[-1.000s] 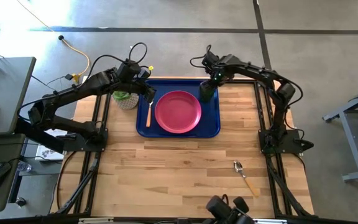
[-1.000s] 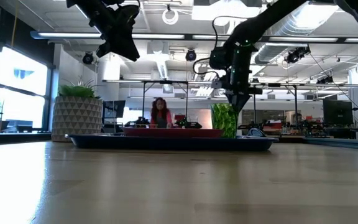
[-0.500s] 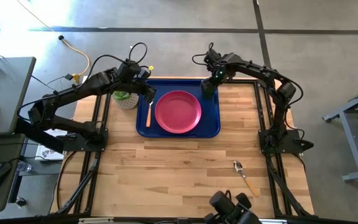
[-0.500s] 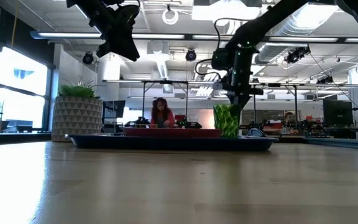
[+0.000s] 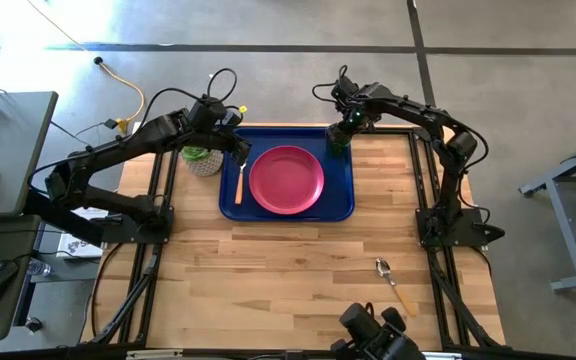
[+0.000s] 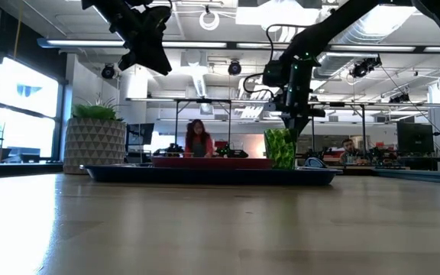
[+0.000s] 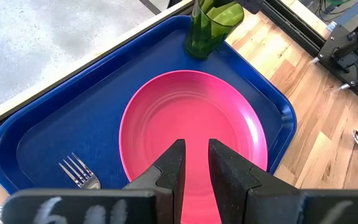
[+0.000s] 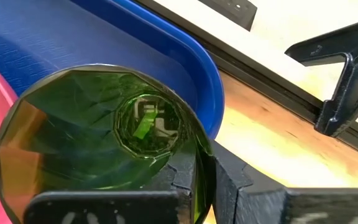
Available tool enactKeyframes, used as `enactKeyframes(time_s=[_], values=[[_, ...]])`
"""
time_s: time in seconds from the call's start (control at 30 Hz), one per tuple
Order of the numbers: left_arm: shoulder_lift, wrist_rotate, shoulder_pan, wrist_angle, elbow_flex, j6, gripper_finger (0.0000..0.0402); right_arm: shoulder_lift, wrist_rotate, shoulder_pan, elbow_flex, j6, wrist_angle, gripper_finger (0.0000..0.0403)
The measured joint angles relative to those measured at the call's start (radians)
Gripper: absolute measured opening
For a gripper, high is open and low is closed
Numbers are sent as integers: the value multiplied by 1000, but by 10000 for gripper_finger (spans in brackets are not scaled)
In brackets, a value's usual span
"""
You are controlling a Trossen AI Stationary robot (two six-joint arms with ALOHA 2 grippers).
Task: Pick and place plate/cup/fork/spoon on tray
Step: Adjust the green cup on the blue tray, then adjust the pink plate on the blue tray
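The dark blue tray lies at the table's far middle. The pink plate lies flat in it, and the fork lies on the tray floor left of the plate, as the left wrist view also shows. My right gripper is shut on the olive-green cup over the tray's far right corner. My left gripper hovers above the tray's far left part, its fingers a narrow gap apart and empty. The spoon lies on the bare table at the near right. My right gripper pinches the cup's wall at its rim, one finger inside the cup and one outside. The fingers come from above, pointing down. The cup stands upright below them, just inside the tray's corner. Whether its base touches the tray floor, I cannot tell.
A leafy plant in a pale pot stands just left of the tray, below my left arm. The tray's raised rim runs close beside the cup. Bare wood stretches across the table's near half.
My right gripper has carried the cup a little toward the table's far edge, nearer the tray's far right corner. The cup has stayed upright in the hold.
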Motion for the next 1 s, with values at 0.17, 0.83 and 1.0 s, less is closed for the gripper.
enactKeyframes(time_s=[0.17, 0.83, 1.0], values=[[0, 0, 0, 0, 0, 0, 58, 0, -15, 0, 0, 0, 2, 45], [0, 0, 0, 0, 0, 0, 58, -42, -37, -14, 1, 11, 13, 106], [0, 0, 0, 0, 0, 0, 58, -82, -39, -21, 1, 16, 13, 106]])
